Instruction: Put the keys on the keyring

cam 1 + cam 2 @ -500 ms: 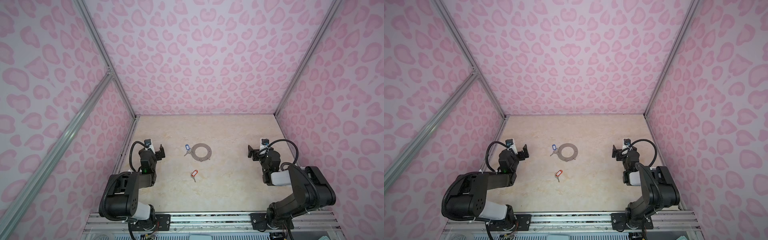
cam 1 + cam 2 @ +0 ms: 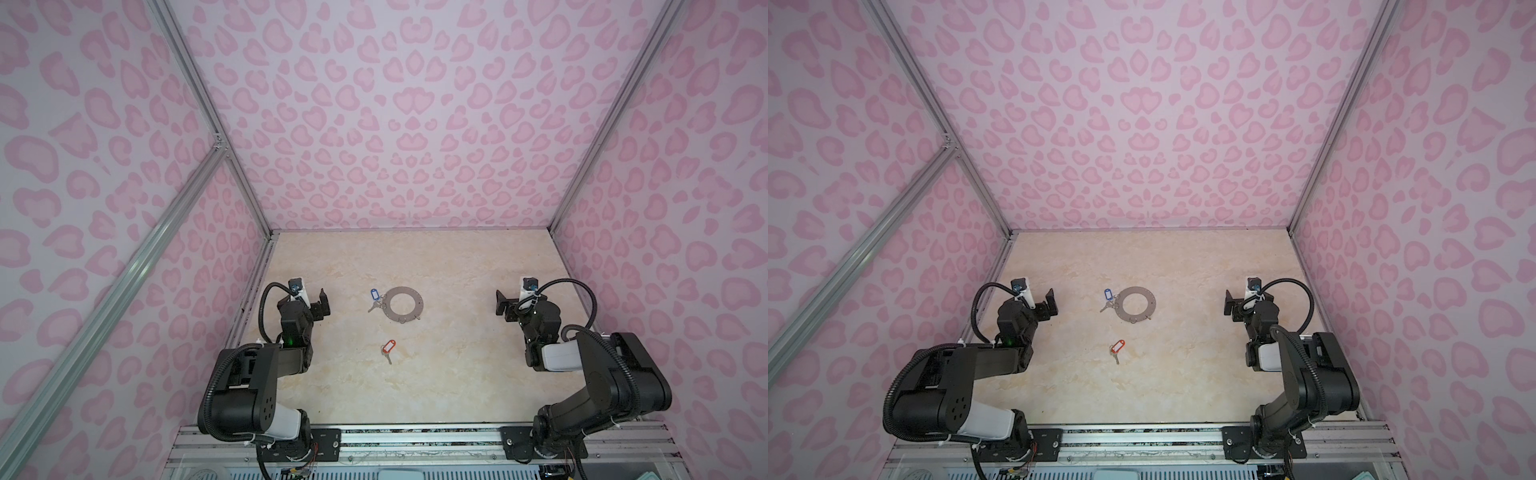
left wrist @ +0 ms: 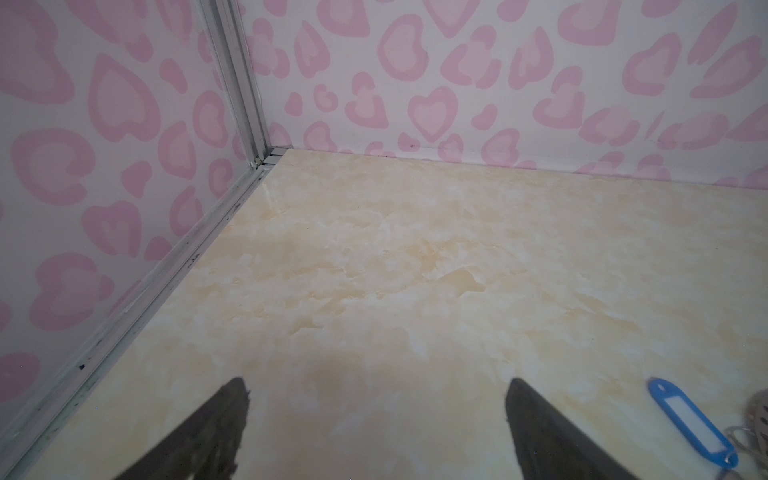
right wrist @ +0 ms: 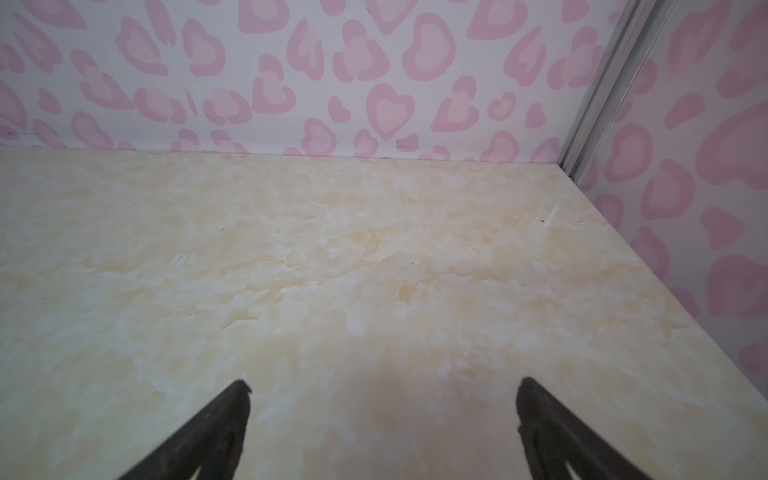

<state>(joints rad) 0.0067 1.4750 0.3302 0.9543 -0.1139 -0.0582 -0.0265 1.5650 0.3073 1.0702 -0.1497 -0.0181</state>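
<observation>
Looking down on the very start of the job: nothing lifted, nothing gripped. Spotting the keyring (image 2: 402, 290) flat on the table (image 2: 457, 374), mid-floor. Finding the blue keys (image 2: 375, 296) at its nine o'clock, right against the rim, touching and maybe overlapping. Impossible to tell from up here whether clipped on or merely lying there. Picking out the red keys (image 2: 388, 346) at the keyring's six o'clock, well apart and plainly loose.

Over to the left gripper (image 2: 323, 302): parked far out at nine o'clock from the keyring, jaws spread wide, empty. Seeing only bare table between the fingers (image 3: 208, 432) in its wrist view. Catching the blue tag (image 3: 692, 419) at the edge of that same view, so near at hand. Same story for the right gripper (image 2: 503, 305) out at three o'clock: spread wide, empty, well apart from everything, facing bare table.

Judging the step in hand as the first reach, not yet begun. Calling next for a pick, most likely of the red keys: coming down low, pinching thin metal or the tag off a flat surface, and steadying or lifting the keyring with the other gripper. Expecting fiddly work, with tiny parts lying flat and hard to get under.
</observation>
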